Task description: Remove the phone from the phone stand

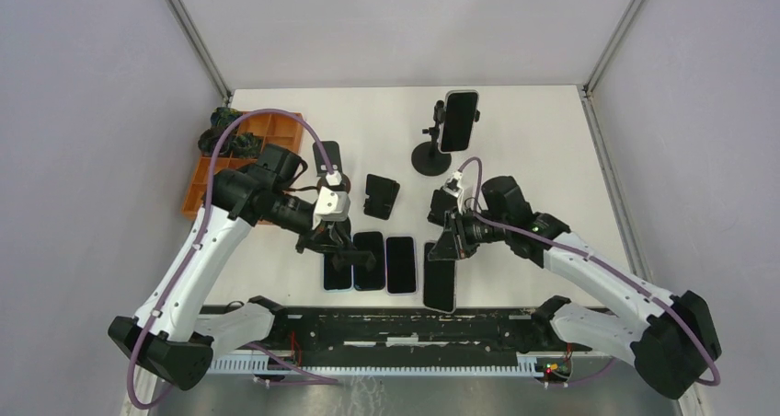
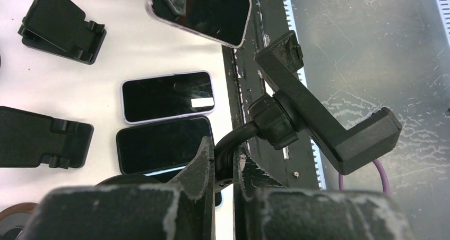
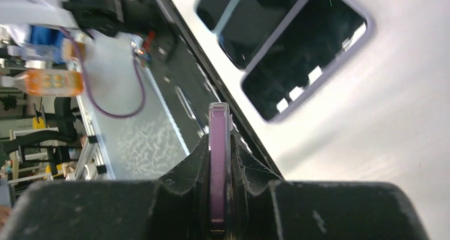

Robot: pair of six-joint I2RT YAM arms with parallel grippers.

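My left gripper [image 1: 333, 241] is shut on the thin curved neck of a black phone stand [image 2: 323, 118], whose empty clamp hangs over the table's near edge; the jaws pinch the neck in the left wrist view [image 2: 225, 163]. My right gripper [image 1: 453, 239] is shut on a purple-cased phone [image 1: 440, 276], which it holds by one end, apart from that stand. In the right wrist view the phone [image 3: 218, 144] stands edge-on between the fingers. The same phone shows at the top of the left wrist view [image 2: 212, 11].
Three dark phones [image 1: 370, 261] lie side by side near the front edge. A second stand [image 1: 430, 158] at the back holds a phone [image 1: 458, 120]. Two folded black stands [image 1: 381, 196] lie mid-table. An orange tray [image 1: 267, 131] sits at the left.
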